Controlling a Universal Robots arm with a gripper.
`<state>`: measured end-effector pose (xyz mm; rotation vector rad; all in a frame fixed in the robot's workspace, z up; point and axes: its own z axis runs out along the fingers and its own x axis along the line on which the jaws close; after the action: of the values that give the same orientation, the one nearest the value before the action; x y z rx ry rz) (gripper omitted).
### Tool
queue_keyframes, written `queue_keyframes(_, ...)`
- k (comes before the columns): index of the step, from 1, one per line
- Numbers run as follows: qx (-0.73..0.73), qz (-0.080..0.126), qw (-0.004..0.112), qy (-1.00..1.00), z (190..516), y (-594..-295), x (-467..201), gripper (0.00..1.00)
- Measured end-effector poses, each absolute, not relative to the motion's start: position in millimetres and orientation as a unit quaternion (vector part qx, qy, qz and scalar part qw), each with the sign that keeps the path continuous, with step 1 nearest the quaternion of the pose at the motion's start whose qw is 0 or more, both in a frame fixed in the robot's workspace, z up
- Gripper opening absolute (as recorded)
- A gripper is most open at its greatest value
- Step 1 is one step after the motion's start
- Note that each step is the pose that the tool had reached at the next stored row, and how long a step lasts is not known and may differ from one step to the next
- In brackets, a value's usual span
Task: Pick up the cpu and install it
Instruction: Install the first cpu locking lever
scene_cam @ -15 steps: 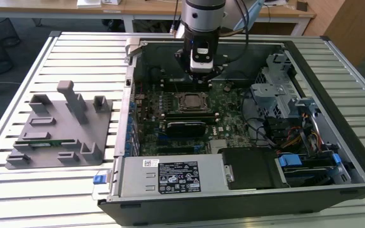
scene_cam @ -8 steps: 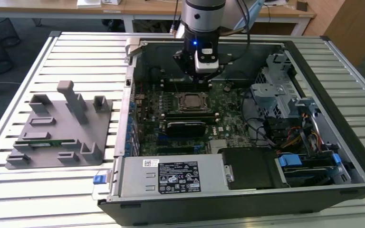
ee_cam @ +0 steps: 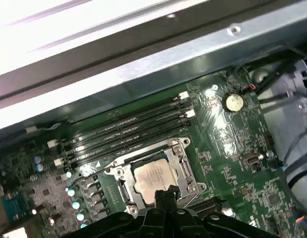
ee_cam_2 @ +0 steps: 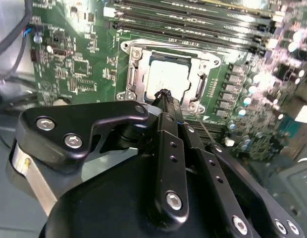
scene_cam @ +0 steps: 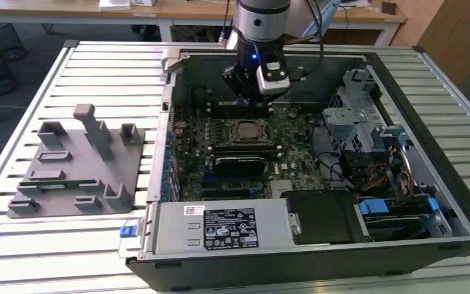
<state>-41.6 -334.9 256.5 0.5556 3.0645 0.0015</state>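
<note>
The cpu [scene_cam: 247,130] lies flat in the metal-framed socket [scene_cam: 229,138] in the middle of the green motherboard, silver top up. It also shows in both wrist views, cpu [ee_cam_2: 167,79] and cpu [ee_cam: 152,176], seated inside the socket frame [ee_cam_2: 134,74]. My gripper [scene_cam: 256,103] hangs just above the socket, toward the case's far side. Its black fingertips [ee_cam_2: 164,95] are pressed together with nothing between them, and they hover over the cpu's near edge, gripper [ee_cam: 164,194].
The open computer case [scene_cam: 431,79] lies on a slatted metal table. Black memory slots [ee_cam: 128,126] run beside the socket. A grey fixture [scene_cam: 80,165] holding a green memory stick stands on the exterior view's left. Cables and drive bays [scene_cam: 366,135] crowd the exterior view's right.
</note>
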Motion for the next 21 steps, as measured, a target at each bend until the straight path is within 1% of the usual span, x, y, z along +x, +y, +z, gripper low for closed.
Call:
queue_keyframes(16, 0.037, 0.002, 0.013, 0.999, 255, -335, -42, 0.11)
queue_keyframes(21, 0.032, 0.002, 0.013, 0.999, 255, -334, -55, 0.11)
